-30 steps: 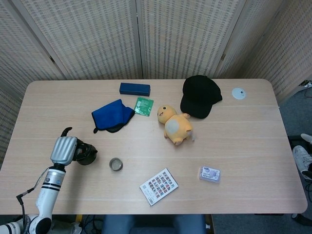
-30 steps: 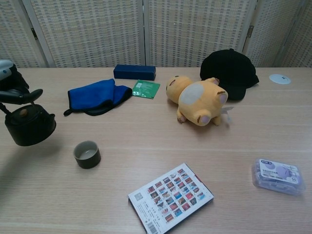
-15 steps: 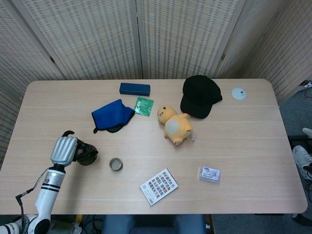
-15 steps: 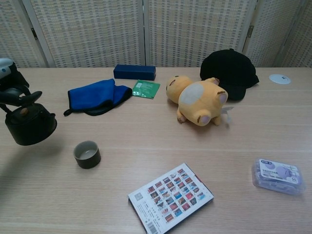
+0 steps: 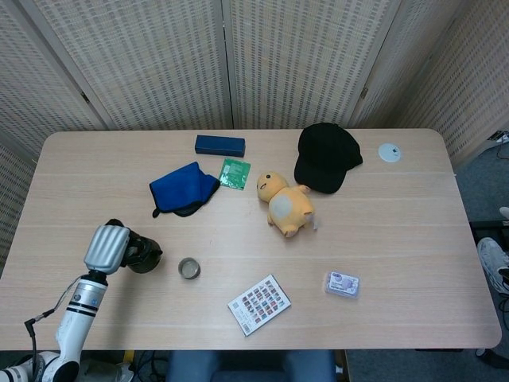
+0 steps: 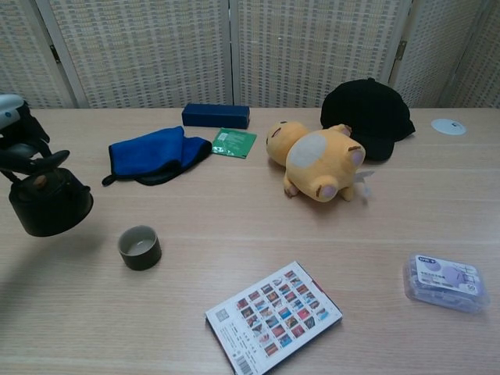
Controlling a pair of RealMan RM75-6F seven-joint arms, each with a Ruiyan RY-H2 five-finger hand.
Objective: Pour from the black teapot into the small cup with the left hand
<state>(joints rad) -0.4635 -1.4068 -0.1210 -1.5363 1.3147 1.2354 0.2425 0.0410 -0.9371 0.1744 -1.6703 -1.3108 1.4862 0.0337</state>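
A: what changed? B: round black cast-iron teapot (image 6: 48,205) sits a bit further right than a second ago and is near upright; small dark round cup (image 6: 140,247) unmoved.
A: hand? B: silver left hand (image 5: 106,246), lower left of head view, fingers closed around the teapot's handle, holding it off the pale wooden table (image 5: 398,239); right hand not visible.
A: teapot axis? B: near upright; spout direction unclear; teapot left of cup, not touching.
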